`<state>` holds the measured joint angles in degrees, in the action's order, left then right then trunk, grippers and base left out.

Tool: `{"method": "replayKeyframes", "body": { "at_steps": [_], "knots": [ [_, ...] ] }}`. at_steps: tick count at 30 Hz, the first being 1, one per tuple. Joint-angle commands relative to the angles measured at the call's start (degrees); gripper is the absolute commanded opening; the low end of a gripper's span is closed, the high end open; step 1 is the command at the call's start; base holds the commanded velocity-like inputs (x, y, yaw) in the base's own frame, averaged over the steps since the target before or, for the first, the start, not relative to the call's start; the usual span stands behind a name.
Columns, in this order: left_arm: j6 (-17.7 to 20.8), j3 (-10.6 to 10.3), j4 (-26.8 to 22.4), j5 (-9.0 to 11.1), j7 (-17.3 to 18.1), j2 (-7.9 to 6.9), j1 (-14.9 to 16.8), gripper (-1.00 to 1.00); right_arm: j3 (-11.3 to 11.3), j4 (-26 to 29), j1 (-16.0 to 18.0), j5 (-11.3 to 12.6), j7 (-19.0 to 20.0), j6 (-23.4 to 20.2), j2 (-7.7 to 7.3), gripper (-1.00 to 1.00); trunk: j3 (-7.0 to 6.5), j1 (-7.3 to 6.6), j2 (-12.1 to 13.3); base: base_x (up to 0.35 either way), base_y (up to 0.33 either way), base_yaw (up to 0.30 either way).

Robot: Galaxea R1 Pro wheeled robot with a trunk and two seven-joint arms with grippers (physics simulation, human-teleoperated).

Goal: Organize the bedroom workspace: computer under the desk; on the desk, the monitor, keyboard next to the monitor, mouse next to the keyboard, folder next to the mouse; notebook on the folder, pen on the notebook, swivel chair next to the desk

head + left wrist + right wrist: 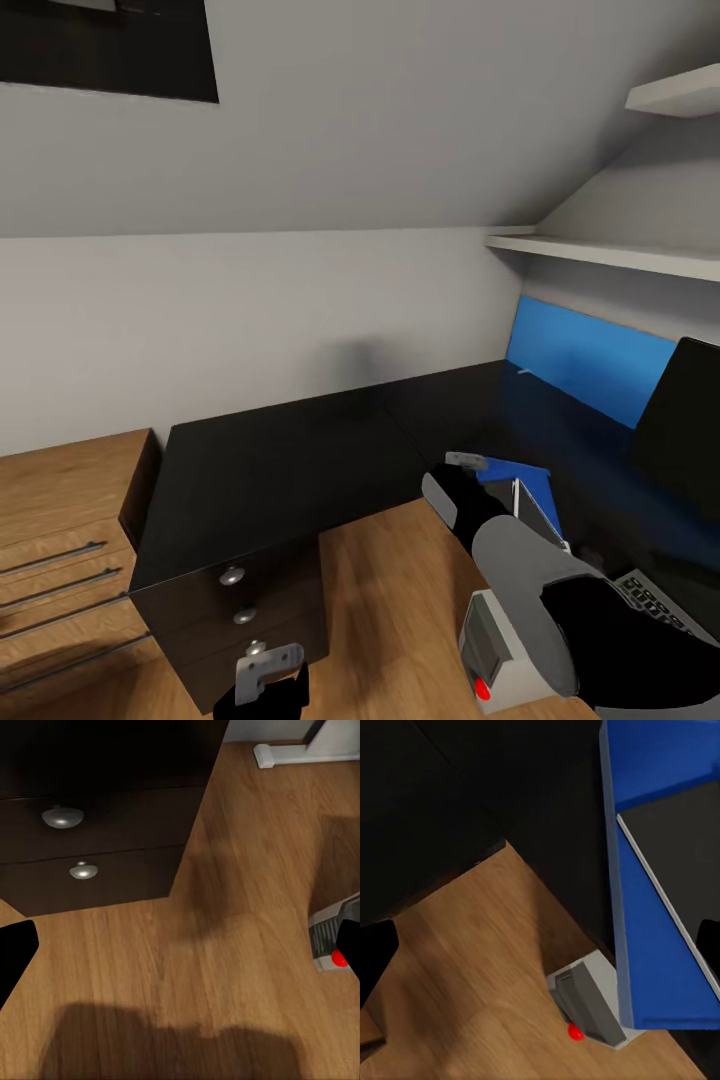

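Note:
The black desk (pixel 270 470) runs along the wall, with its drawer unit (pixel 240 600) at the near end. A blue folder (pixel 525 478) lies at the desk's front edge and overhangs it. On top of it rests the grey notebook (pixel 682 847). My right gripper (pixel 468 462) hovers open over the folder's (pixel 660 967) corner, one finger (pixel 375 952) on each side. The monitor (pixel 690 425) stands on the right, and the keyboard (pixel 655 600) lies in front of it. The grey computer (pixel 585 1009) with a red dot stands on the floor at the desk's edge. Low by the drawers, my left gripper (pixel 270 672) is open. The chair is out of view.
A low light-wood cabinet (pixel 60 520) with bar handles adjoins the desk's left end. A blue panel (pixel 590 362) lines the wall behind the monitor, with white shelves (pixel 610 255) above it. Wood floor (pixel 225 945) lies open between the drawer unit (pixel 90 855) and the computer (pixel 328 937).

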<state>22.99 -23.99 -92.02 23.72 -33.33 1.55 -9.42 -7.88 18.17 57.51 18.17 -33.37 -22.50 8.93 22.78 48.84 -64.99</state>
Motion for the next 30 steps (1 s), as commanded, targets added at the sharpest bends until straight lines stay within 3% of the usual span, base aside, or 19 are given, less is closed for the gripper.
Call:
{"method": "replayKeyframes", "body": {
  "at_steps": [1,11,23,30],
  "knots": [
    [0.13,-0.01,-0.10,0.46,-0.38,-0.01,0.01,1.00,-0.50,0.35,0.01,0.38,-0.36,-0.44,-0.02,1.00,0.06,0.01,-0.04,0.000,0.000,0.000],
    [0.13,1.37,0.13,0.55,-0.49,-0.12,0.01,1.00,-0.71,2.05,-0.61,0.46,-0.39,-0.52,0.92,1.00,0.06,0.01,-0.04,-0.054,0.000,0.002],
    [0.13,2.43,0.69,0.62,-0.51,-0.08,0.01,1.00,-0.98,2.13,-0.90,0.38,-0.38,-0.36,1.07,1.00,0.23,0.01,-0.04,-0.312,-0.007,0.217],
    [0.17,3.25,0.74,0.62,-0.51,-0.09,0.01,1.00,-3.58,2.18,-1.00,0.38,-0.13,-0.39,1.07,1.00,0.63,0.01,-0.04,-0.321,-0.131,0.180]
  ]
}}
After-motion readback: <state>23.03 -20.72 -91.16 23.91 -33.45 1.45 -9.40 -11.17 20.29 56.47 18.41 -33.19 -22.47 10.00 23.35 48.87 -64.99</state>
